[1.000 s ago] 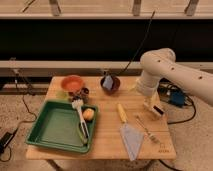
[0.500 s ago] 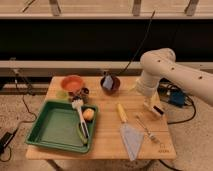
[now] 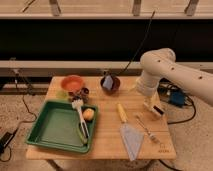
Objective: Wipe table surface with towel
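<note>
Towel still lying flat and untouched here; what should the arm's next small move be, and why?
Probably swing the gripper left and down over the towel. It hangs open and empty above the table surface, right of the towel, with a fork lying between them.

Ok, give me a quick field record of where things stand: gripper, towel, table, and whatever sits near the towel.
gripper: above the right side of the table, jaws open, holding nothing
towel: thin pale grey-blue cloth lying flat near the front edge, apart from the gripper
table surface: light tan wooden tabletop, wiping not yet begun
beside towel: yellow corn cob just behind it, metal fork to its right
left side: green plastic tray holding a white brush
back: orange bowl, dark round bowl
</note>
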`<state>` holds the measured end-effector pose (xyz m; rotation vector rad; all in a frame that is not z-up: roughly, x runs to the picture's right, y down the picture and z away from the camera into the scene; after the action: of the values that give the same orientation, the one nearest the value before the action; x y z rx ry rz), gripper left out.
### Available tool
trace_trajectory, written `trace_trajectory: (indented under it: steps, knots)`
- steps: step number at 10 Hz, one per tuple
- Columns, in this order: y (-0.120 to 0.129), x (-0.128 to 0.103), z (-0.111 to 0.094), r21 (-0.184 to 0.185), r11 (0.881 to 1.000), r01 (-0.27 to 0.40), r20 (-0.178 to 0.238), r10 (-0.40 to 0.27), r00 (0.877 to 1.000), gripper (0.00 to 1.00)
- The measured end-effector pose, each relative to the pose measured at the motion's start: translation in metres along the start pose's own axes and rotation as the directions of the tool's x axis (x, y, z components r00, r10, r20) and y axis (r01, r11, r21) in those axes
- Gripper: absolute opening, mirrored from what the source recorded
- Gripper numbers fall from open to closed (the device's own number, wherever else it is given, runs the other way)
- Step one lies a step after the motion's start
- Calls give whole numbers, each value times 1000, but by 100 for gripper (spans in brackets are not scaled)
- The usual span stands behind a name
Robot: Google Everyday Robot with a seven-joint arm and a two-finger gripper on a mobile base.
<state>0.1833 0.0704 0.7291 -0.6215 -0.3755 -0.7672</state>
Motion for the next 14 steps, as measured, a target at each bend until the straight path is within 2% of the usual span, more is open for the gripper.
trace_trajectory:
  steps: [10, 11, 14]
  knots:
    - [0, -3, 2, 6, 1000, 7, -3, -7, 1000, 77]
    - [3, -9, 8, 10, 1000, 16, -6, -16, 1000, 77]
    - [22, -37, 53, 17, 999, 38, -12, -37, 999, 77]
